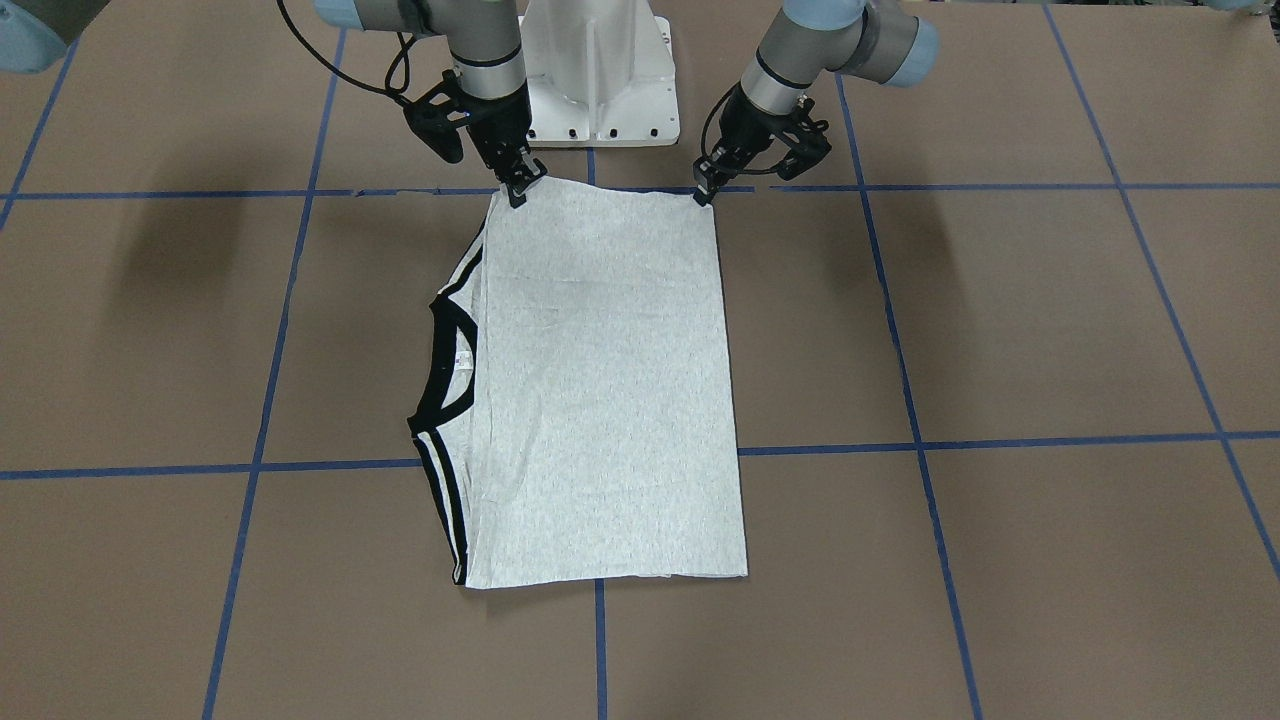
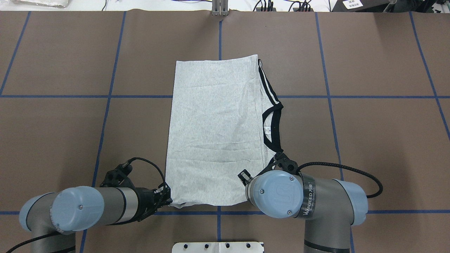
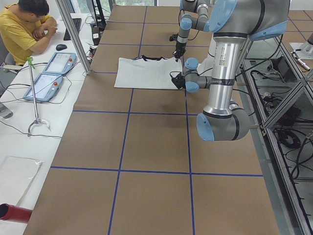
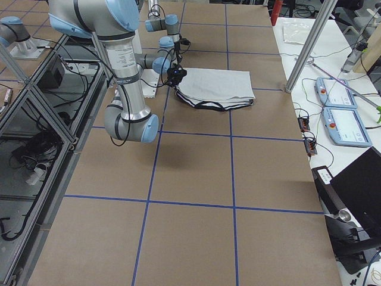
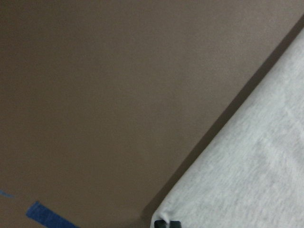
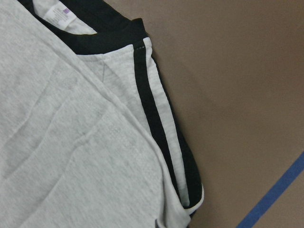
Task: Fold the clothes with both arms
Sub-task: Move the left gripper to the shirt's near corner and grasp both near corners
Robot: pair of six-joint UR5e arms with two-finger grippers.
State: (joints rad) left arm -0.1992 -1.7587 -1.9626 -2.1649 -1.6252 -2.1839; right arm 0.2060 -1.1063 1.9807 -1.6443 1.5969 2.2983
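Black two-finger left gripper: fingers drawn together, pinching the near-left corner of the T-shirt; the left wrist view shows both tips side by side on the cloth corner. Black two-finger right gripper: fingers narrow, pinched on the near-right corner by the shoulder stripes; the tips barely show in its own wrist view.

Light heather-grey short-sleeved T-shirt lies flat mid-table, folded to a long rectangle running away from the robot, plain side up, no print showing. Black collar and black double stripes stick out along the robot's right edge. Small white neck tag with a purple mark sits inside the collar, writing too small to read.

Grey tubular left arm and right arm, light blue caps, come in low over the near edge. Dark band on the right arm reads "WANJEED".

Brown table cover has a blue tape grid; the shirt lies across two tape lines. White pedestal base stands between the arms. At the side bench: a seated person in a yellow top, two teach pendants.
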